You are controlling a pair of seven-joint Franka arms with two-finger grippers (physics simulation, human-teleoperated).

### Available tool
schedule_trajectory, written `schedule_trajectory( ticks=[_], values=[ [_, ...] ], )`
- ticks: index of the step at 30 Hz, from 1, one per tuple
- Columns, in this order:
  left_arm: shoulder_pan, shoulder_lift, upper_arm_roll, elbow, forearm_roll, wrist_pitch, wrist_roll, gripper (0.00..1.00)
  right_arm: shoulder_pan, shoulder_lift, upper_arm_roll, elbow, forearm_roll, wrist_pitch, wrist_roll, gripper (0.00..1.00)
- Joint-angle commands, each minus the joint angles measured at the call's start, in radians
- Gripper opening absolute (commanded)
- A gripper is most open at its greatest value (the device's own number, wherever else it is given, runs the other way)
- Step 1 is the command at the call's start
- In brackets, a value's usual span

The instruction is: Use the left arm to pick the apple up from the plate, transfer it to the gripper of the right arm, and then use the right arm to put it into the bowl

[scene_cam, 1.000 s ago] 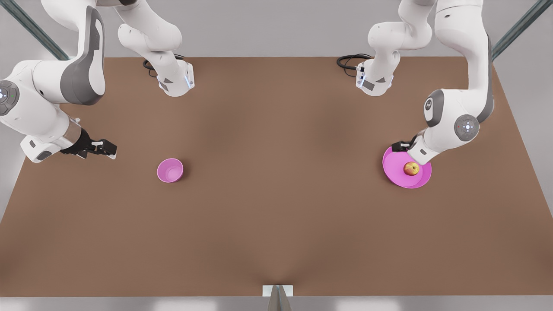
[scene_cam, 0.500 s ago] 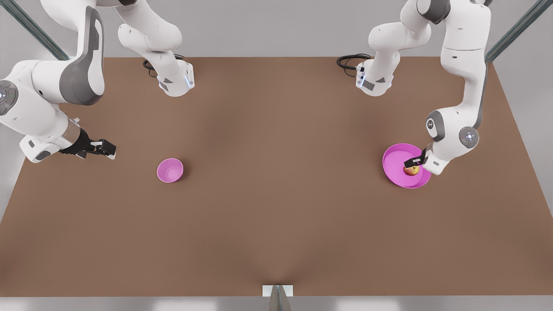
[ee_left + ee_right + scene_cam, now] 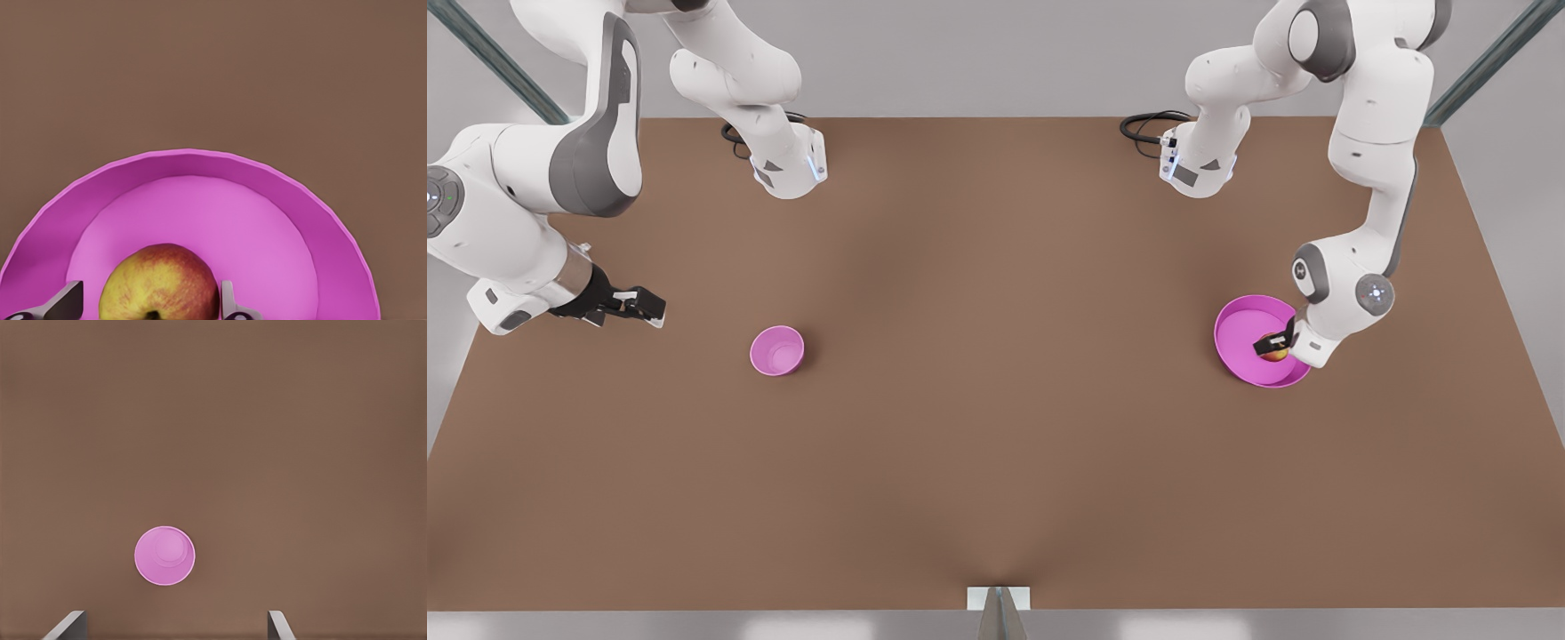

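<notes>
The red-and-yellow apple [image 3: 1275,354] [image 3: 160,277] lies on the magenta plate [image 3: 1240,333] [image 3: 200,220] at the front view's right. My left gripper [image 3: 1272,348] [image 3: 148,301] is down over the apple, open, with one pale fingertip on each side of it. One fingertip [image 3: 227,301] is at the apple's skin and the other stands a little off. The small pink bowl [image 3: 776,350] [image 3: 165,555] sits at the front view's left. My right gripper [image 3: 645,307] [image 3: 173,623] waits open above the table, further left than the bowl, holding nothing.
Both arm bases [image 3: 787,164] [image 3: 1196,169] stand at the table's back edge with black cables beside them. A small grey mount [image 3: 998,600] sits at the middle of the front edge. Bare brown tabletop [image 3: 1005,356] lies between bowl and plate.
The left arm has swung from the plate's far rim and lowered, so its gripper now straddles the apple. The right arm has barely moved.
</notes>
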Motion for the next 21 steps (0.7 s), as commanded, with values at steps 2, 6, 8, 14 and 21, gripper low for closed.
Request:
schedule_trajectory(
  ticks=[2,6,8,14,21],
  values=[
    [0.001,0.011,0.000,0.000,0.000,0.018,-0.002,0.97,0.000,-0.001,0.000,0.000,0.001,-0.002,-0.001,1.00],
    [0.003,0.014,0.000,0.002,-0.002,0.018,-0.002,0.81,-0.005,0.000,0.001,0.000,0.001,-0.001,-0.001,1.00],
    [0.001,0.018,0.000,0.002,-0.002,0.018,-0.002,0.81,-0.005,0.000,0.001,0.000,0.001,-0.001,-0.001,1.00],
    [0.000,0.032,-0.002,0.003,-0.003,0.021,-0.002,0.79,-0.006,0.003,0.001,0.002,0.002,-0.001,-0.001,1.00],
    [-0.045,0.017,-0.046,0.135,-0.002,0.006,-0.008,0.74,-0.003,0.003,0.001,0.002,0.002,0.001,0.002,1.00]
  ],
)
